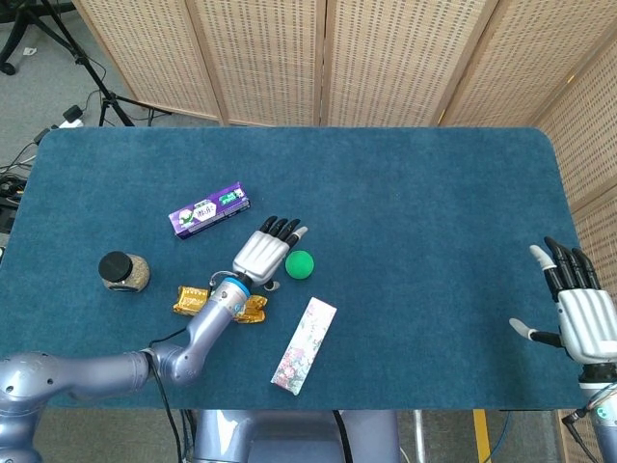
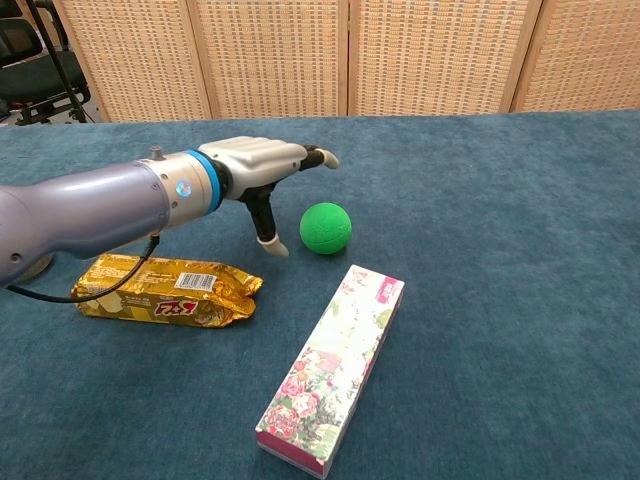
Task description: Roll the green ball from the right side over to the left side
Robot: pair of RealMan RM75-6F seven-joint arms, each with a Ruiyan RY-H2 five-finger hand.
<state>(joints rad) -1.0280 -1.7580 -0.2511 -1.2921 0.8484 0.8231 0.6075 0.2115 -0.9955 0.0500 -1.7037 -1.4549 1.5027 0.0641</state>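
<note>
Green ball (image 1: 300, 264) sat near the middle of the blue tabletop (image 1: 434, 212), just right of my left hand (image 1: 262, 251), whose fingers (image 2: 318, 157) were spread and holding nothing, reaching out over the ball's far-left side without clearly touching it. I judged the roll barely begun: the ball was not yet on the left side, where the purple box (image 1: 209, 212), the jar (image 1: 123, 272) and the gold snack packet (image 2: 166, 290) lay. A flowered box (image 2: 334, 366) lay near the ball. My right hand (image 1: 576, 311) hung at the far right edge, fingers open and empty, well apart from everything.
</note>
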